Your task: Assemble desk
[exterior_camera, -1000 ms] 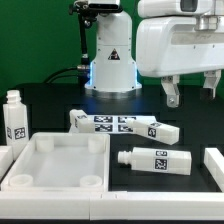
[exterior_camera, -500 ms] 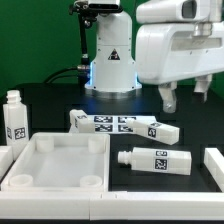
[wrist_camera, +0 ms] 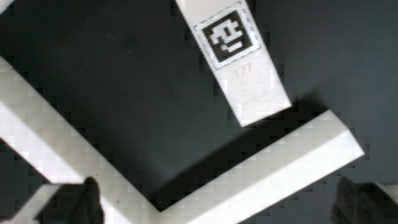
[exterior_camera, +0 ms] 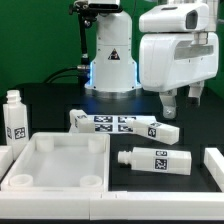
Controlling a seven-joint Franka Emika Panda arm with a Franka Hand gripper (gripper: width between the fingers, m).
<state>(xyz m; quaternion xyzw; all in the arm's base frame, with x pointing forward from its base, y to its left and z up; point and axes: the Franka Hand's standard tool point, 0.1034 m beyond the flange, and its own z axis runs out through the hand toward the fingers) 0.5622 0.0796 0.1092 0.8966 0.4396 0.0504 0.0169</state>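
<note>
The desk top (exterior_camera: pixel 35 160), a white rimmed tray with round corner sockets, lies at the front on the exterior view's left. One tagged white leg (exterior_camera: pixel 14 115) stands upright at the far left. Another leg (exterior_camera: pixel 155 160) lies to the right of the tray. A third leg (exterior_camera: pixel 165 131) lies further back. My gripper (exterior_camera: pixel 183 100) hangs open above the table's front right corner, with nothing between its fingers. In the wrist view a tagged leg (wrist_camera: pixel 238 55) lies on the black table, well ahead of the gripper (wrist_camera: pixel 217 205), whose dark fingertips (wrist_camera: pixel 68 202) stand wide apart.
The marker board (exterior_camera: pixel 112 123) lies mid-table. The white robot base (exterior_camera: pixel 110 60) with its warning triangle stands at the back. White bars (exterior_camera: pixel 213 160) border the table's front and sides. Two of them meet in a corner (wrist_camera: pixel 196 180) under the gripper.
The gripper has swung round and come down a little, and its hand has shifted toward the exterior view's left. Its jaws have stayed open. The desk parts have not moved.
</note>
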